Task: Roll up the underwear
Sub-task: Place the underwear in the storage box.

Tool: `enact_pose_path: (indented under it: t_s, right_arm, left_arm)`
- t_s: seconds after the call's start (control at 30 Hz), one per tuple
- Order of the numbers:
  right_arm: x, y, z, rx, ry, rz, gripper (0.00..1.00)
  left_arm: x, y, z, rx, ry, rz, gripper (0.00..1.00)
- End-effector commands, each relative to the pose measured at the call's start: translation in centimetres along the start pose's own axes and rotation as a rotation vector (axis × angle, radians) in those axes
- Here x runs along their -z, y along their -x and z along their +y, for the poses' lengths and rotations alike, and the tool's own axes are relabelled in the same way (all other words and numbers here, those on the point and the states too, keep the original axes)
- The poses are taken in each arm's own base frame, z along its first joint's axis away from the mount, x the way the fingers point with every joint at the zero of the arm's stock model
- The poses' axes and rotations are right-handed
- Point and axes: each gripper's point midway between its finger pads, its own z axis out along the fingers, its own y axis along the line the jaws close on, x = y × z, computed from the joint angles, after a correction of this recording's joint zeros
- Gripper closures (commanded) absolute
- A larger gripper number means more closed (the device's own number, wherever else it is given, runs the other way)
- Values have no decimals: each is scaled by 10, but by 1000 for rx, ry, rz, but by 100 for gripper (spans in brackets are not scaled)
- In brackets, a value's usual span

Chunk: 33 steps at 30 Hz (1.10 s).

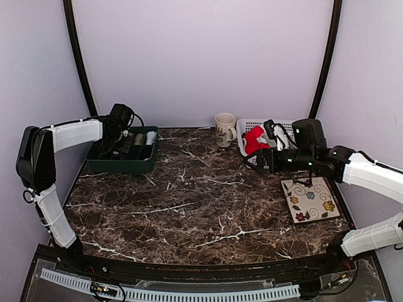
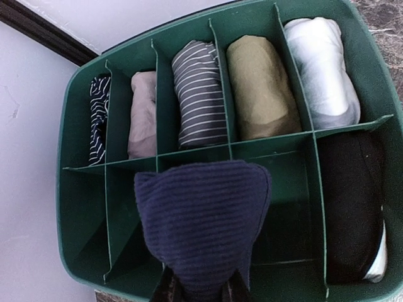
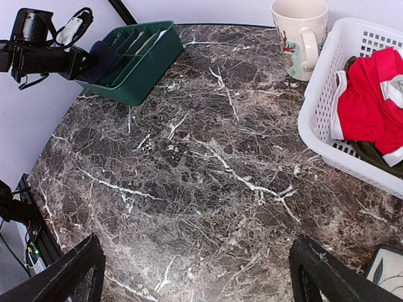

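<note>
One navy roll [image 2: 201,214] in left gripper [image 2: 201,290]

Marble table [image 1: 201,201] bears green bin [image 1: 119,167], mug [image 1: 224,129], white basket [image 1: 258,121], floral tile [image 1: 310,199].

place: robot lab test booth | shown by: plain lilac backdrop walls [image 1: 201,56], black frame poles [image 1: 77,56], white robot arms [image 1: 72,134] on marble-look tabletop [image 1: 189,207], slotted cable duct [image 1: 170,293] along near edge | household props only: mug [image 1: 225,129], white basket [image 1: 252,123] with red underwear [image 1: 255,139], green divided bin [image 1: 119,167]
</note>
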Motion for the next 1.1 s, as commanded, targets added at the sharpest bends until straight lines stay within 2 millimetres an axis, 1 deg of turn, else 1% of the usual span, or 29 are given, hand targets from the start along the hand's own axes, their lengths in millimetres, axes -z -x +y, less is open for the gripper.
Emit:
enact_pose_path:
  t_s: [0.0, 0.1, 0.2, 0.3, 0.4, 0.53, 0.63, 0.77, 0.9, 1.0, 1.07]
  right_arm:
    - [-2, 5, -1, -5, 6, -19, 0]
    - [-4, 2, 0, 2, 8, -3, 0]
    - [-3, 2, 0, 5, 7, 0, 0]
    - [-2, 0, -1, 6, 3, 6, 0]
    - [-1, 0, -2, 9, 0, 8, 0]
    - [1, -1, -3, 11, -7, 8, 0]
    - [2, -2, -3, 12, -4, 9, 0]
    - [2, -3, -3, 12, -3, 14, 0]
    - [2, -3, -2, 12, 3, 15, 0]
    - [3, -3, -2, 9, 4, 17, 0]
    - [3, -2, -2, 9, 3, 17, 0]
  left_arm:
    - [4, 18, -17, -48, 2, -58, 100]
    - [-1, 19, -29, -84, 8, -56, 100]
    - [-12, 15, -38, -84, -5, -26, 100]
    - [-17, 13, -51, -63, -71, -12, 100]
    - [-20, 14, -61, 0, -172, -5, 100]
    - [-26, 10, -66, 105, -319, 23, 100]
    - [-33, 4, -69, 144, -388, 50, 100]
    - [-48, -6, -64, 204, -402, 101, 100]
    - [-59, -12, -59, 235, -394, 128, 100]
    - [-64, -19, -57, 243, -391, 156, 89]
    - [-62, -18, -55, 238, -386, 157, 81]
